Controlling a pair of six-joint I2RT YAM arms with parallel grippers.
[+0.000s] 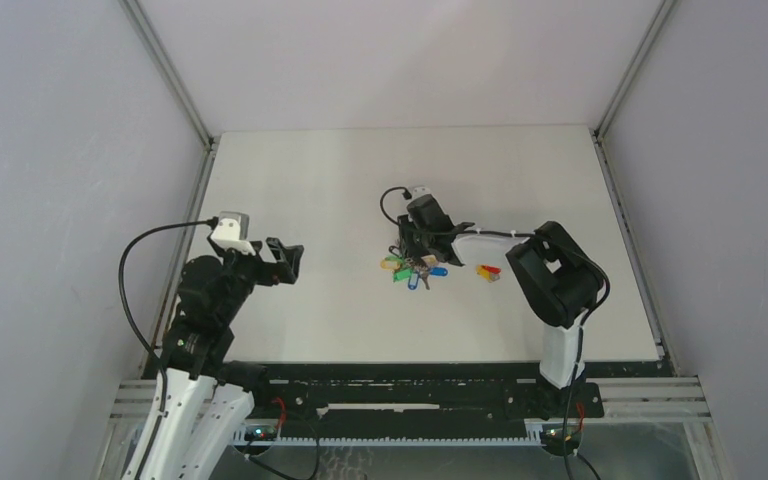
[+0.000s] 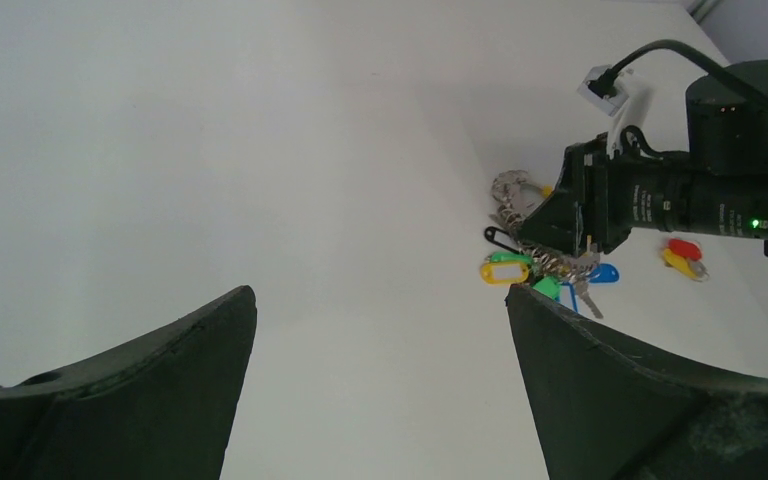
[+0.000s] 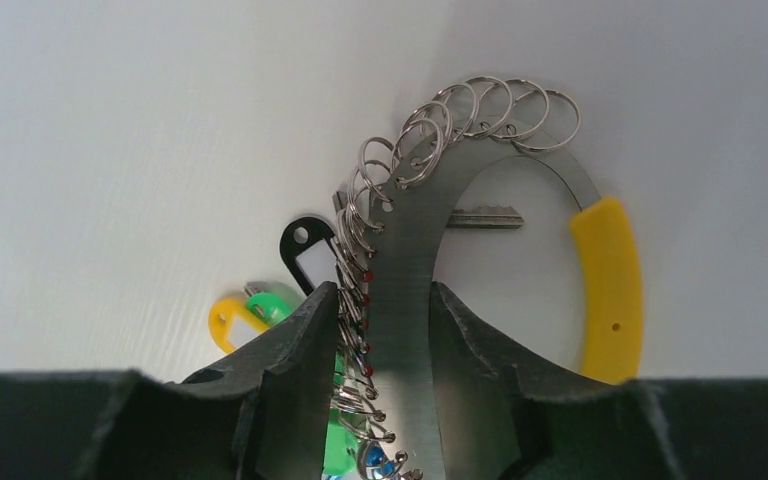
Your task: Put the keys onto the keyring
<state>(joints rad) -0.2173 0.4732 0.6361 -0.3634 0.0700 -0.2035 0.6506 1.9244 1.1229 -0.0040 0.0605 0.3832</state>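
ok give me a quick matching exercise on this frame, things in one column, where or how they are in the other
Things:
1 left gripper
2 right gripper
3 loose keys, red and yellow

States:
a lying on the table apart from the keyring
b wide open, holding nothing
c fingers either side of the keyring's grey band

Pairs: 1-b, 2-c, 3-a

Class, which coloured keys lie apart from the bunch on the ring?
The red and yellow keys, lying loose beside the bunch; every other key hangs on the ring.
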